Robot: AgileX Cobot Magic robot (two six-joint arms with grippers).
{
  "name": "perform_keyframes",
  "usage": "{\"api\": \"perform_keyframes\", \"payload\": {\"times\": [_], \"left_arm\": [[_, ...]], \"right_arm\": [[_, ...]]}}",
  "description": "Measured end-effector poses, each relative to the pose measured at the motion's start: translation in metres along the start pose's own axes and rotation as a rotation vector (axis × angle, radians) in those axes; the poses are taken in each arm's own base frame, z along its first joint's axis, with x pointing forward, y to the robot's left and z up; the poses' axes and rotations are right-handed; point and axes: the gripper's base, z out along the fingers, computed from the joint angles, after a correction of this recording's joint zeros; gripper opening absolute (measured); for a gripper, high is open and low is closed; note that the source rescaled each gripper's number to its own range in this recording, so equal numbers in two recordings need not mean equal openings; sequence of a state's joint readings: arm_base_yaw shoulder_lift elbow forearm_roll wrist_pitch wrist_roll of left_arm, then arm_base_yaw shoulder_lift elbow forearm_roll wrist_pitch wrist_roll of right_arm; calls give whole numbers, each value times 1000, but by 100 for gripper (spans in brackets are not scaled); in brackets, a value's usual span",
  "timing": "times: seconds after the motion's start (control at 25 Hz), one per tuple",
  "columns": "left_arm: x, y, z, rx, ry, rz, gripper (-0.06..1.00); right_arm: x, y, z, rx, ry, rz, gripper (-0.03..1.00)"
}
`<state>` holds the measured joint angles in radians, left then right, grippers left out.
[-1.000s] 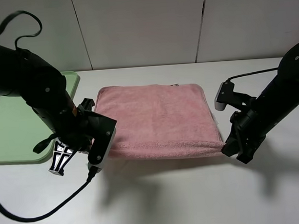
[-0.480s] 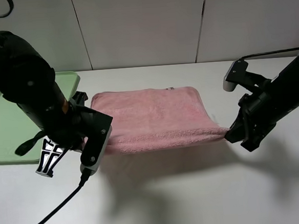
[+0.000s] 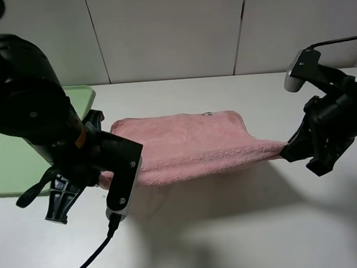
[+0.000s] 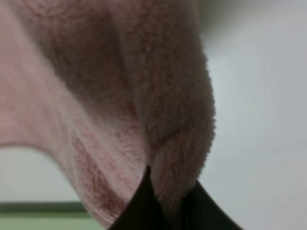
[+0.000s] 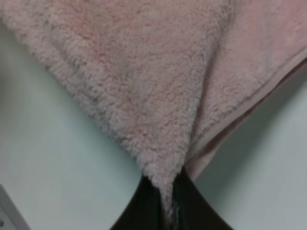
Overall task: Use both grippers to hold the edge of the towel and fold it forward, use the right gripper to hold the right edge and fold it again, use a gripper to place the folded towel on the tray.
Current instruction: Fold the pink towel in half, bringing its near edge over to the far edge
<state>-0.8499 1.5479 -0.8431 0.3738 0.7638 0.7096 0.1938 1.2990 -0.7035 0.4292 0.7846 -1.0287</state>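
Black left gripper [image 3: 106, 176] and right gripper [image 3: 285, 151] are each clenching a near corner of the square pink terry towel [image 3: 191, 145], which is hanging taut beside the light-green plastic tray [image 3: 83, 99]. Shallow pinches are risking slippage.

A: How is the light in the high view?
B: Bright and even, coming from overhead. The towel [image 3: 191, 146] throws a broad, soft-edged shadow onto the white table [image 3: 247, 239] just in front of it. No glare anywhere.
A: And sharpness?
B: Crisp there. Both wrist views are soft: the towel sits so near the lens that its pile blurs, worst in the left one, and the table behind is a pale smear.
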Motion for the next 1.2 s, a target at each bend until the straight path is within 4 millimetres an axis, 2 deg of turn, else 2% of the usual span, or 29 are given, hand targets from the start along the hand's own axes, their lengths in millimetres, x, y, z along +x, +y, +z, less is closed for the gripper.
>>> {"api": "perform_keyframes", "payload": {"times": [0.32, 0.44, 0.72, 1.2], "left_arm": [[17, -5, -39, -90, -60, -86, 0], [22, -8, -48, -103, -67, -101, 0], [24, -10, -51, -93, -66, -134, 0], [22, -6, -52, -134, -93, -171, 0]], "right_arm": [[2, 14, -28, 35, -43, 12, 0], [3, 18, -36, 46, -64, 22, 0], [4, 23, -41, 29, -68, 56, 0], [5, 19, -42, 72, -59, 102, 0]]}}
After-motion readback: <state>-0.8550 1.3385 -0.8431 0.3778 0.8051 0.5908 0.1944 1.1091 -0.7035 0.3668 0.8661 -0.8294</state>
